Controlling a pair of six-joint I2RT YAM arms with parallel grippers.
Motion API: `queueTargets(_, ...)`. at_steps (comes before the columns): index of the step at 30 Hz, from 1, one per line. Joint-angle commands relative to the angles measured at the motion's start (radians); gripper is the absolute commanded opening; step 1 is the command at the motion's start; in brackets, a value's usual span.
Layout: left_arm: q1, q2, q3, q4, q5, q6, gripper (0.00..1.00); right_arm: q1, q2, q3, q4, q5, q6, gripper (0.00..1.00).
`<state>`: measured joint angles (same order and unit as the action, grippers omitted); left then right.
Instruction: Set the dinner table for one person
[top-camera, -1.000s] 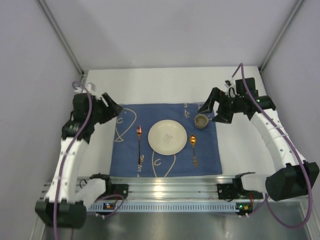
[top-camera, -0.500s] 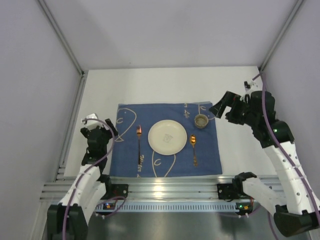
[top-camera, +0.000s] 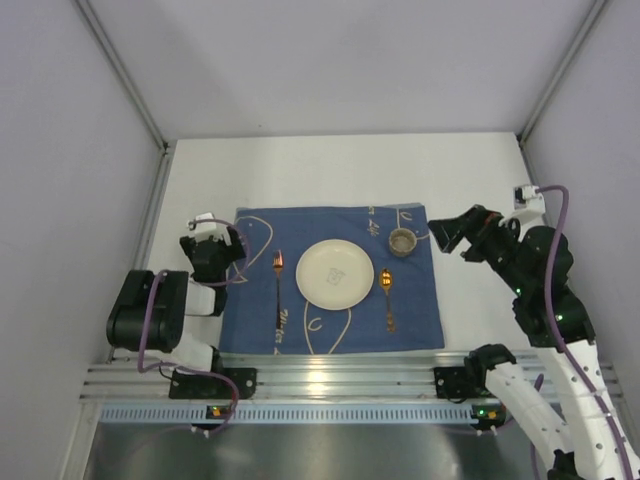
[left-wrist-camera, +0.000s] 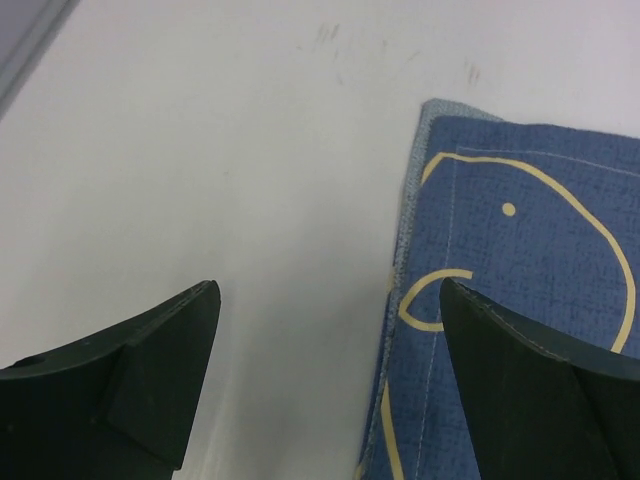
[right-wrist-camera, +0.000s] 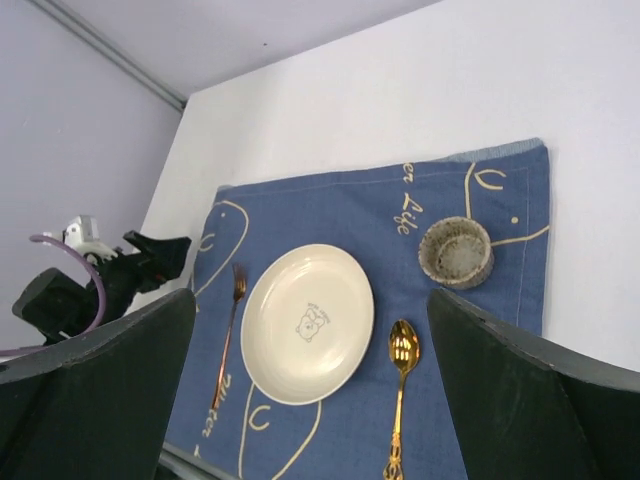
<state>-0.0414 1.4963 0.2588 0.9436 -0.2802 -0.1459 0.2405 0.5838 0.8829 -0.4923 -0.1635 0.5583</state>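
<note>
The white dinner table (top-camera: 330, 170) carries a blue cloth with cream fish outlines (top-camera: 330, 325). On the cloth lie a cream plate (top-camera: 335, 274), a copper fork (top-camera: 278, 290) to its left, a gold spoon (top-camera: 387, 297) to its right and a small speckled cup (top-camera: 402, 240) at the far right. They also show in the right wrist view: plate (right-wrist-camera: 306, 322), fork (right-wrist-camera: 228, 340), spoon (right-wrist-camera: 399, 400), cup (right-wrist-camera: 456, 252). My left gripper (top-camera: 232, 250) is open and empty, low at the cloth's left edge (left-wrist-camera: 405, 300). My right gripper (top-camera: 450, 232) is open and empty, raised right of the cup.
A ribbed aluminium rail (top-camera: 330, 380) runs along the table's near edge. Grey walls with metal posts (top-camera: 120, 75) close in the left, right and back. The left arm is folded low at the table's left side.
The left arm has drawn back and folded down toward its base. The right arm has pulled back to the right and risen, away from the cup.
</note>
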Motion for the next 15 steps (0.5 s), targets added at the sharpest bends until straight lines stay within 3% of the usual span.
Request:
queueTargets(1, 0.003, 0.099, 0.028, 0.239, 0.118, 0.101, 0.96, 0.014, 0.002, -0.056, 0.063, 0.077, -0.012, 1.00)
queueTargets(5, 0.003, 0.071, 0.056, 0.144, 0.119, 0.085, 0.99, 0.013, -0.007, -0.171, 0.151, 0.121, -0.116, 1.00)
queueTargets(11, 0.003, 0.073, 0.051, 0.162, 0.118, 0.089, 0.99, 0.013, -0.062, -0.436, 0.481, 0.088, -0.541, 1.00)
queueTargets(15, 0.003, 0.074, 0.051, 0.162, 0.119, 0.089, 0.98, 0.008, -0.049, -0.605, 0.707, 0.244, -0.675, 1.00)
